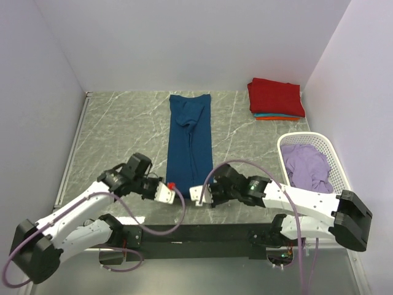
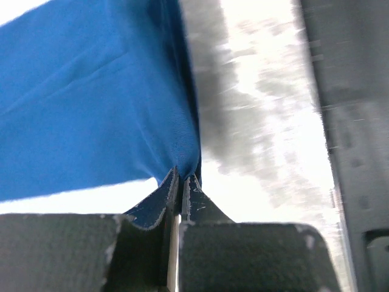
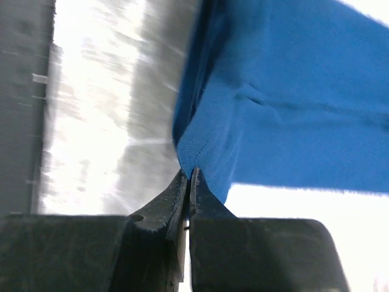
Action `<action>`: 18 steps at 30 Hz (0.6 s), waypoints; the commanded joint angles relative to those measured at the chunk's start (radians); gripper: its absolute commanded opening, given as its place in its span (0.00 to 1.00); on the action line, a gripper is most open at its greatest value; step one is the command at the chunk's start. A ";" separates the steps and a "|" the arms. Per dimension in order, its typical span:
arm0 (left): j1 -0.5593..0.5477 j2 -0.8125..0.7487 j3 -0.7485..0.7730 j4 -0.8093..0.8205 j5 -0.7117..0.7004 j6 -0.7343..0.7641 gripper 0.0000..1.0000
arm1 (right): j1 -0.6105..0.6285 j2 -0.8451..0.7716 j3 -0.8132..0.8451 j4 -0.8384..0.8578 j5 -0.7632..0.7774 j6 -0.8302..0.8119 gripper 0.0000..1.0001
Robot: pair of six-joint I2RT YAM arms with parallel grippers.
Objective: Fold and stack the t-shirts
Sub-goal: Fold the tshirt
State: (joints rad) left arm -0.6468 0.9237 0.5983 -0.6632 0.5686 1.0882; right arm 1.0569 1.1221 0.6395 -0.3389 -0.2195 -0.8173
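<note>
One blue t-shirt (image 1: 190,138) at the middle of the grey marbled table (image 1: 123,123), folded into a long narrow strip. Long axis from the near edge toward the far wall: near end by the arms, far end close to the back edge. Flat along most of its length, with a bunch of creases in the far third. Near end pinched at both corners: left tool (image 1: 170,186) on the left corner, right tool (image 1: 196,193) on the right corner, the two just beside each other.

Left wrist view: left tool (image 2: 182,182) closed tight, jaws with only a sliver of blue cloth between them, fabric fanning up and away from the tips. Right wrist view: right tool (image 3: 189,176) likewise clamped, jaws pressed together on a folded blue edge.

Far right corner of the table: stack of folded shirts (image 1: 276,99), red on top, teal and orange edges beneath. Nearer on the right: white basket (image 1: 334,161) with a purple garment (image 1: 304,165) inside.
</note>
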 commanded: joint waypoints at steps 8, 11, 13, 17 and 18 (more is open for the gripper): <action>0.228 0.334 0.253 0.155 0.065 0.097 0.01 | -0.270 0.223 0.242 0.053 -0.070 -0.144 0.00; 0.271 0.429 0.305 0.192 0.060 0.162 0.01 | -0.342 0.301 0.311 0.061 -0.090 -0.167 0.00; 0.294 0.510 0.346 0.201 0.066 0.193 0.01 | -0.382 0.349 0.350 0.069 -0.096 -0.184 0.00; 0.352 0.654 0.512 0.195 0.093 0.226 0.01 | -0.437 0.433 0.429 0.086 -0.110 -0.223 0.00; 0.358 0.679 0.538 0.197 0.099 0.231 0.01 | -0.443 0.468 0.448 0.087 -0.113 -0.229 0.00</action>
State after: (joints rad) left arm -0.3187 1.5570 1.0378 -0.4931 0.6277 1.2560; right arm 0.6453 1.5414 1.0130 -0.2848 -0.3141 -0.9966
